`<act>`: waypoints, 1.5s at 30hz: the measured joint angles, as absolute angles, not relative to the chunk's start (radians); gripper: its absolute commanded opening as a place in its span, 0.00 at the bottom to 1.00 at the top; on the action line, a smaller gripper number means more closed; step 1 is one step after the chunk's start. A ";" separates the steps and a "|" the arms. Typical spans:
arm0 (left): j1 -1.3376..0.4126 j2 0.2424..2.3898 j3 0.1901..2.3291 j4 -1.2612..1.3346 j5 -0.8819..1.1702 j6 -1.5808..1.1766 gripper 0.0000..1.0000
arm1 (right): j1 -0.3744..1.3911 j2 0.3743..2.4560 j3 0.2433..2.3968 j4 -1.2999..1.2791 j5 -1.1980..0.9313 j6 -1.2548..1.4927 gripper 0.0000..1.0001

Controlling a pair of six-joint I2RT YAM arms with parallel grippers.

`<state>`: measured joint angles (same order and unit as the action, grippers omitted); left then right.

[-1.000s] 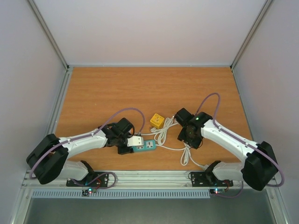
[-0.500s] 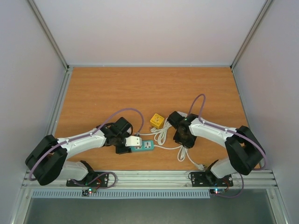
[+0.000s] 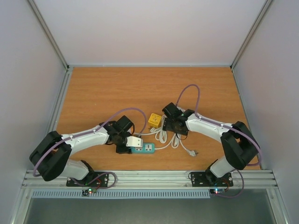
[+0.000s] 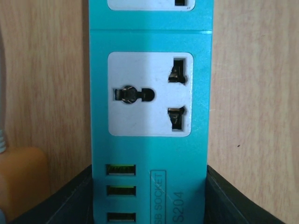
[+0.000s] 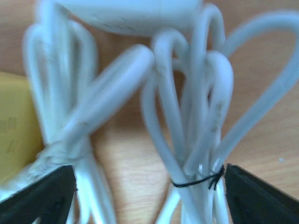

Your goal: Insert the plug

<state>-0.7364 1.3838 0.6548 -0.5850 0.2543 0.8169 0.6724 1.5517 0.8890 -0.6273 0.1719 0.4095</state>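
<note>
Holds a teal power strip (image 3: 144, 148) tight in the left gripper (image 3: 124, 143), by the strip's left end. Squeezes both long sides with the black fingers (image 4: 65, 200), right against the plastic. Lies flat and runs left to right on the brown wooden table (image 3: 140, 88), near the front, between the two arms. Shows, up close from the left wrist, a white socket (image 4: 149, 93) with three holes and a row of small ports (image 4: 121, 191) below.

Hangs the right gripper (image 3: 170, 123) low over a bunch of looped white cord (image 3: 163, 136), just beside a yellow block (image 3: 155, 120). Spreads those fingers (image 5: 42, 196) wide, one on each side of the bunch, with nothing gripped. Looks blurry up close, so cannot tell about touching. Bound in one spot by a thin black tie (image 5: 201, 179).

Seems to be the plug (image 3: 195, 152) at the loose end of the cord, flat on the table, to the right of the bunch and nearer the front. Sits apart from both grippers and apart from the power strip. Small but clear enough to see.
</note>
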 measured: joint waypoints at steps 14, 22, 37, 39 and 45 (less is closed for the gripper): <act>-0.770 1.348 0.662 -0.699 0.313 0.872 1.00 | 0.675 1.384 0.995 -0.458 0.128 0.324 0.99; -0.765 1.229 0.888 -0.839 0.323 0.870 1.00 | 0.674 1.343 0.974 -0.301 0.178 0.324 0.99; -0.662 1.653 1.182 -0.652 0.337 1.028 1.00 | 0.627 1.195 0.876 -0.196 0.223 0.352 0.95; -0.648 1.706 1.225 -0.643 0.352 1.056 1.00 | 0.593 1.172 0.843 -0.185 0.202 0.366 0.95; -0.629 1.826 1.340 -0.658 0.385 1.159 0.97 | 0.520 1.090 0.765 -0.156 0.133 0.400 0.92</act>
